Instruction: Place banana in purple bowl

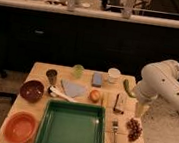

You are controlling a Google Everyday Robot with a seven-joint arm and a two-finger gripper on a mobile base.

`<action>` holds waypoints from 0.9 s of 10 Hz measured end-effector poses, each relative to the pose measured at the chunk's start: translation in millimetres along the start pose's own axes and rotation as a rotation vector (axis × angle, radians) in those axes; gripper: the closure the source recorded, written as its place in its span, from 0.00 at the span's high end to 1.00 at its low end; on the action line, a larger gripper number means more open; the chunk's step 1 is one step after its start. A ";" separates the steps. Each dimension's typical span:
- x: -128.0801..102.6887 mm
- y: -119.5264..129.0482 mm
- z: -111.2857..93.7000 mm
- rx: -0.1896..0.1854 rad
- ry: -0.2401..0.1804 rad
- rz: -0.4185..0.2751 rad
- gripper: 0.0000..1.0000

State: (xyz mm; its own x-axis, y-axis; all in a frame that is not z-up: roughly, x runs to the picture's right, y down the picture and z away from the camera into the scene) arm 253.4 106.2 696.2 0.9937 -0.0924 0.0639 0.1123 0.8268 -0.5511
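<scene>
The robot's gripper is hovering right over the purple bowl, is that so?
Not quite. In the camera view the gripper hovers on the right side of the scene, by the grapes, not over the purple bowl, which sits well away on the left.

Wooden table (38, 70) carries purple bowl (31, 90), orange bowl (20, 126), green tray (75, 107), grapes (134, 129), fork (115, 138), orange fruit (95, 95); claw (138, 113) above right edge.

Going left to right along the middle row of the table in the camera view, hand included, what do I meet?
purple bowl → white spoon → round orange fruit → brown oblong item → hand, far right, just above the grapes in the picture.
</scene>
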 end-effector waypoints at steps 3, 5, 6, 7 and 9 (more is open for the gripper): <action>-9.1 -2.5 5.1 -0.024 -0.006 -0.035 0.80; -21.9 -8.8 8.4 -0.038 -0.011 -0.067 0.80; -30.1 -14.8 10.1 -0.048 -0.011 -0.086 0.80; -37.8 -22.1 10.5 -0.051 -0.011 -0.103 0.80; -48.0 -35.2 12.1 -0.067 -0.004 -0.131 0.80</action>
State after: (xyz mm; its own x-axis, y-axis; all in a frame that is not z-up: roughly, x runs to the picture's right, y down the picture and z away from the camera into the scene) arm 201.7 88.2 722.6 0.9704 -0.1952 0.1422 0.2414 0.7686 -0.5925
